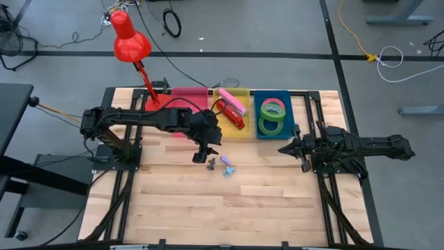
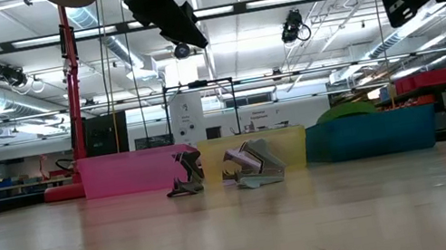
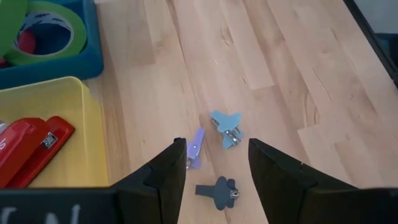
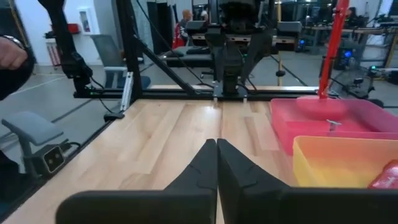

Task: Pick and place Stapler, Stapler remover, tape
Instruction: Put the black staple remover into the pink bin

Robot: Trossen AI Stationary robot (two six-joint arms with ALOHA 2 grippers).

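Staplers (image 1: 234,118) are sitting in yellow bin (image 1: 244,92) already, tape (image 1: 272,117) in blue bin (image 1: 287,95), so approx 2/3 looks done. Staple removers (image 3: 224,127) are lying loose on tabletop (image 1: 208,201), w/ pink bin (image 1: 182,94) waiting. Left claw (image 3: 214,165) is hovering right above them, fingers partly open, holding nothing. Right claw (image 4: 216,163) is idling beside blue bin, pinched closed, empty.

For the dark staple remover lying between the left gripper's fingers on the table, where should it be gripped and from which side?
From straight above, a judgement only. The dark staple remover lies flat on the wood, apart from the purple one and the light blue one. The open left gripper hovers over it; closing across its round winged body, not the thin tail, looks steadiest.
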